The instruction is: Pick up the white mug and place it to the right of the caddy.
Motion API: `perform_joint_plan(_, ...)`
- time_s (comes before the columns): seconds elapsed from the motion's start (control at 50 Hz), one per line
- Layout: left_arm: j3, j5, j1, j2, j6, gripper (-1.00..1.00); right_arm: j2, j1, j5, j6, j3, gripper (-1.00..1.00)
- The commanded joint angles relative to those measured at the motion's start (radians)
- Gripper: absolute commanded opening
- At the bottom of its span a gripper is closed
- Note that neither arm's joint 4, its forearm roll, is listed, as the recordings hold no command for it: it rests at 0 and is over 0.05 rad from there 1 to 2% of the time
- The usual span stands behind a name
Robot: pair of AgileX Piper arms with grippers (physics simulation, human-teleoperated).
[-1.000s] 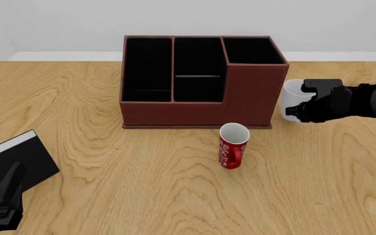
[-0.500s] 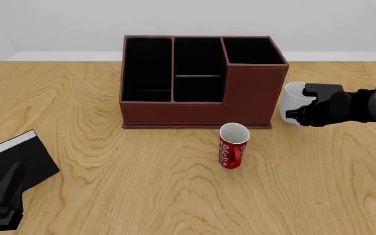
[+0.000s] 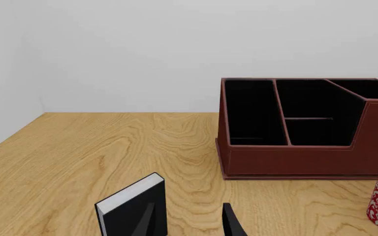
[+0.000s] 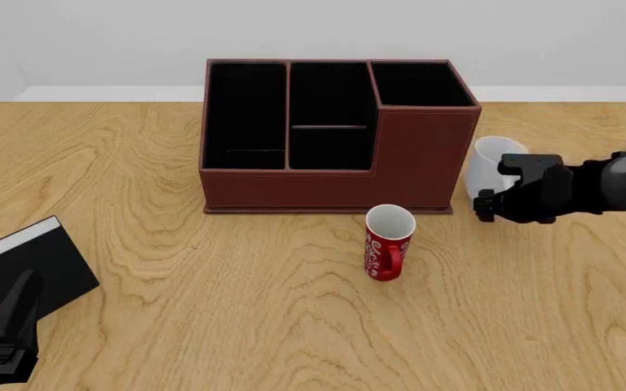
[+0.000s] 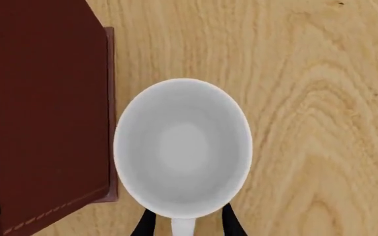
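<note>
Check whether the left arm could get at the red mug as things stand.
Probably yes: the left gripper sits low by the black book, and only bare table lies between it and the red mug. Reach length is uncertain.

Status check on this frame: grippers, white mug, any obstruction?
Right gripper straddling handle of glossy white mug; grip unclear. Mug upright beside reddish-brown caddy. Left gripper open, idle. Nothing in the way.

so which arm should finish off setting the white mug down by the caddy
The right. Its gripper is already at the white mug, fingers either side of the handle, just right of the caddy. The left gripper sits far off at the near left edge by the black book.
</note>
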Motion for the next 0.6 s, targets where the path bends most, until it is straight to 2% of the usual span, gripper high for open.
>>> perform_joint_plan(0.02, 0.0, 0.0, 0.0, 0.0, 0.0, 1.0, 0.02, -0.002, -0.006, 0.003, 0.005, 1.0)
perform_joint_plan(0.6, 0.0, 0.0, 0.0, 0.0, 0.0, 1.0, -0.075, 0.003, -0.009, 0.003, 0.06, 1.0)
